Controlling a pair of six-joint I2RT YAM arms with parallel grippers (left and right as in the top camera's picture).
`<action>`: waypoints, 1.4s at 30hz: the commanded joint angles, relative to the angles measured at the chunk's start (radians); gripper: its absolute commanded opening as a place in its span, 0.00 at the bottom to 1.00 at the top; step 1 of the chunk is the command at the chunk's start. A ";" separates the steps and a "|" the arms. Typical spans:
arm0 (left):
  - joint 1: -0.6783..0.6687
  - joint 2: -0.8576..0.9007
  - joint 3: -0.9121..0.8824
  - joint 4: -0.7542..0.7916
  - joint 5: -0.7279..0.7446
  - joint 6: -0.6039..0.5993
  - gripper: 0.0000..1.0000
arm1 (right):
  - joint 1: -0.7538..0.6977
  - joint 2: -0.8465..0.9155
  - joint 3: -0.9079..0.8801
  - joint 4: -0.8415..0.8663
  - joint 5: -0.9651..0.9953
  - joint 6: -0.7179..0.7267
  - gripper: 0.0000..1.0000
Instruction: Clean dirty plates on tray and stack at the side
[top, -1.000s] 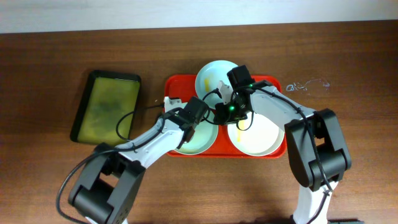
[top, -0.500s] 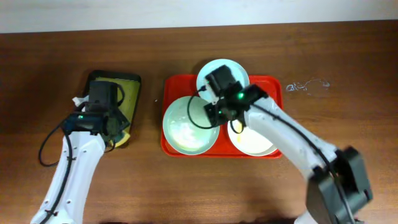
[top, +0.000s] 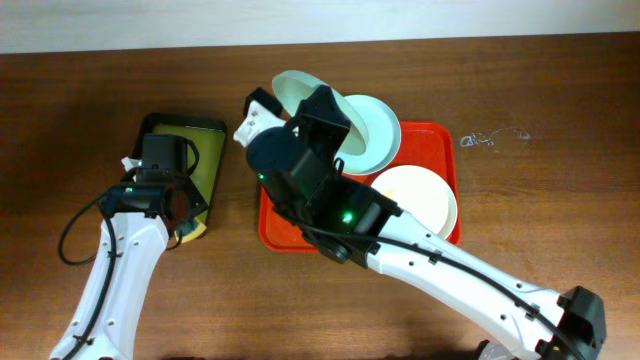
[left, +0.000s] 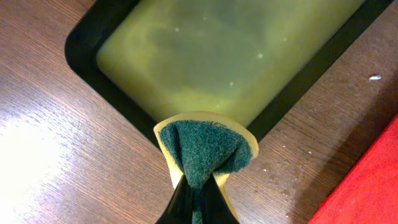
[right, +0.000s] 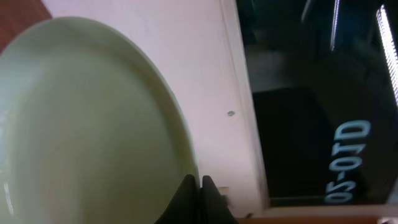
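Observation:
My right gripper (right: 200, 186) is shut on the rim of a pale mint plate (right: 93, 124) and holds it tilted, high above the red tray (top: 280, 228). In the overhead view this plate's edge (top: 292, 84) shows behind my raised right arm. A second mint plate (top: 370, 130) lies at the tray's back. The cream plate (top: 418, 200) lies at the tray's right. My left gripper (left: 198, 190) is shut on a yellow and green sponge (left: 205, 146) at the near corner of the dark tray; it also shows in the overhead view (top: 188, 225).
The dark tray of yellow-green liquid (left: 230, 56) stands left of the red tray, seen too in the overhead view (top: 180, 160). A corner of the red tray (left: 373, 186) shows in the left wrist view. White marks (top: 490, 137) are on the wooden table, right of the tray.
My right arm has lifted the front-left mint plate off the red tray and raised it high. My left arm moved from that plate to the dark tray with the sponge.

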 joint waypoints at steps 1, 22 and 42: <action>0.007 -0.002 -0.010 0.009 0.000 0.019 0.00 | 0.018 -0.019 0.018 0.004 0.045 -0.103 0.04; 0.007 -0.002 -0.010 0.033 0.000 0.019 0.00 | -1.513 0.387 0.014 -0.570 -1.371 1.020 0.17; 0.006 -0.002 -0.044 0.063 0.004 0.019 0.00 | -0.785 0.645 0.163 -0.328 -1.239 0.970 0.29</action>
